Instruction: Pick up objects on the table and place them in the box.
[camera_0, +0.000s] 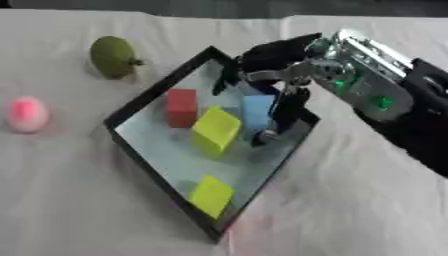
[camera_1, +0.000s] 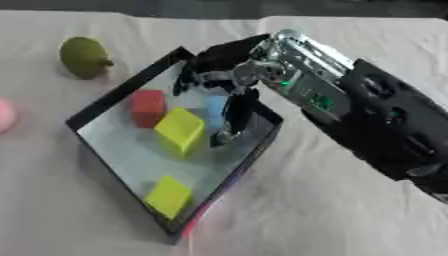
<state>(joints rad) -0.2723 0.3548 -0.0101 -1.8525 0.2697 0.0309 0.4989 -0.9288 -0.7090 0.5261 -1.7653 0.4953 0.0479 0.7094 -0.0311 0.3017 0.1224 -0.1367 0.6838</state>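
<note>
box (camera_0: 140, 152) on the worktop (camera_0: 350, 210) holds a near yellow block (camera_0: 212, 196), then a second yellow block (camera_0: 215, 130) and a red block (camera_0: 182, 107). right hand (camera_0: 276, 65) reaches in, fingers (camera_0: 286, 107) curled round the blue block (camera_0: 255, 111). pink object (camera_0: 26, 114) and green fruit (camera_0: 114, 56) lie outside, both to the left.

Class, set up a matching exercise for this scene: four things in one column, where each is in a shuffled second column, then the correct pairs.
Things:
1. red block
2. blue block
3. green fruit
4. pink object

Places:
A. on the cloth, beyond the box's far-left side
B. in the box, beside the right robot hand
C. in the box, left of the blue block
D. at the view's left edge

Pairs: 1-C, 2-B, 3-A, 4-D
</note>
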